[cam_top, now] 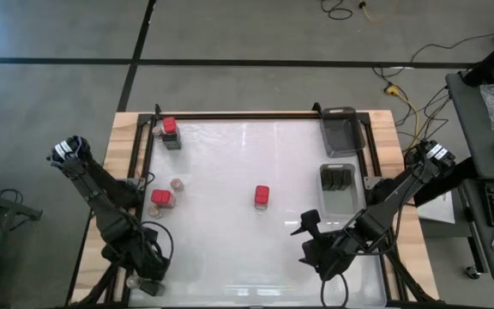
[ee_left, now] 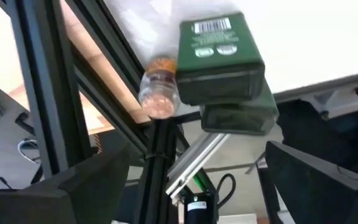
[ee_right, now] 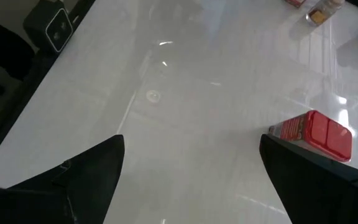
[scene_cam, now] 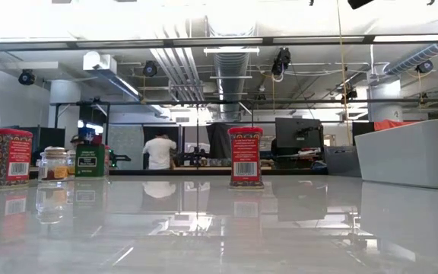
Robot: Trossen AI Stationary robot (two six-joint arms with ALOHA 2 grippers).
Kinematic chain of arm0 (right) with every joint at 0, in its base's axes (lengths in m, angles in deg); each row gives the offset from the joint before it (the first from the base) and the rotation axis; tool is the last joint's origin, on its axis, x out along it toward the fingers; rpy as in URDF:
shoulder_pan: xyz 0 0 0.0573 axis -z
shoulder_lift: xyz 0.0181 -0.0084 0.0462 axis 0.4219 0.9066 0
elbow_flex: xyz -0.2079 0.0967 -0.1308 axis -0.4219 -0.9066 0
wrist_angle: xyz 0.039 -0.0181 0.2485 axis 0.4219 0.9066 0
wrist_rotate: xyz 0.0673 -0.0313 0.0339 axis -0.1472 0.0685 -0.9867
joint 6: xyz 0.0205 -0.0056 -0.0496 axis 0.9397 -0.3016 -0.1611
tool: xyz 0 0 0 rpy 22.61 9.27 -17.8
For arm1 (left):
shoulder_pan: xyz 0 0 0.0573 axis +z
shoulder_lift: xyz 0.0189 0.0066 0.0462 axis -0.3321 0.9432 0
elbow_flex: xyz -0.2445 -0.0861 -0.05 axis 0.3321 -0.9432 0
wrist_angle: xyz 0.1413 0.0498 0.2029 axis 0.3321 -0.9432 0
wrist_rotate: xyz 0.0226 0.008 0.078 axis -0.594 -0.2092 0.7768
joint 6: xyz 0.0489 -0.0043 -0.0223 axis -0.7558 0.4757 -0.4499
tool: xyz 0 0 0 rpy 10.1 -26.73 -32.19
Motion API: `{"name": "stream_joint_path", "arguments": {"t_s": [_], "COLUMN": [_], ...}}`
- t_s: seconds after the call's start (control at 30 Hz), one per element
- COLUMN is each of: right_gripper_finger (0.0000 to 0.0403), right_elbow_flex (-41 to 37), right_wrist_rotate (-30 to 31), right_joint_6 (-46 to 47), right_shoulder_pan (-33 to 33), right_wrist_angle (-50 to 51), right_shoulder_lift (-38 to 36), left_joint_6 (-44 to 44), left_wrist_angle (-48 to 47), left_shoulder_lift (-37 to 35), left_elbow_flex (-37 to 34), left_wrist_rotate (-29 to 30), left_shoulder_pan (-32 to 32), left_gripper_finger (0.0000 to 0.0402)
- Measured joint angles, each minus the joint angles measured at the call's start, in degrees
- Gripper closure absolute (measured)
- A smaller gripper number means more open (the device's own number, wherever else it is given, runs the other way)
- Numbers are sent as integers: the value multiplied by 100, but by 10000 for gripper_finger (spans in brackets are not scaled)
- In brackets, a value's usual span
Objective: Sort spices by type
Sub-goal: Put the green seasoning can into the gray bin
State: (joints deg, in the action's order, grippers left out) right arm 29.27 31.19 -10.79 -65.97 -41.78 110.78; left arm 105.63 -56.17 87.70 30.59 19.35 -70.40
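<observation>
Left side first: the left gripper [cam_top: 148,276] hovers over the near-left corner of the table [cam_top: 230,249], fingers spread wide and holding nothing. Its wrist camera looks past them at a dark green tin [ee_left: 219,59] with a small brown-topped jar [ee_left: 158,87] touching its side, both hard against the table's edge rail; from overhead that pair shows just past the gripper.

Further up the left edge, a red tin [cam_top: 161,202] stands with a jar [cam_top: 177,184] just beside it, and at the far-left corner a second red tin [cam_top: 170,128] sits against a dark block. Mid-table, a lone red paprika tin [cam_top: 262,196] stands upright, well apart from everything.

Now the right gripper [cam_top: 309,240], near and just right of that tin, jaws wide, empty. Its wrist view has the red tin [ee_right: 319,134] lying ahead.

Right edge: a grey tray [cam_top: 340,189] already holds dark blocks [cam_top: 339,178]; another tray [cam_top: 343,130] beyond holds no spices.

Sorting looks early. The likely next move: the left gripper closing on the dark green tin.
</observation>
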Motion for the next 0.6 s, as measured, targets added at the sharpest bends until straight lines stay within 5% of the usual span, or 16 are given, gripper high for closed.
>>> {"name": "stream_joint_path", "arguments": {"t_s": [0.6], "right_gripper_finger": [37], "right_elbow_flex": [-7], "right_wrist_rotate": [-8], "right_joint_6": [202], "right_shoulder_pan": [-76], "right_wrist_angle": [170], "right_shoulder_lift": [0], "left_joint_6": [426], "left_wrist_angle": [772], "left_shoulder_lift": [74], "left_elbow_flex": [-639], "left_wrist_rotate": [-253], "left_shoulder_pan": [378], "left_gripper_finger": [38]}}
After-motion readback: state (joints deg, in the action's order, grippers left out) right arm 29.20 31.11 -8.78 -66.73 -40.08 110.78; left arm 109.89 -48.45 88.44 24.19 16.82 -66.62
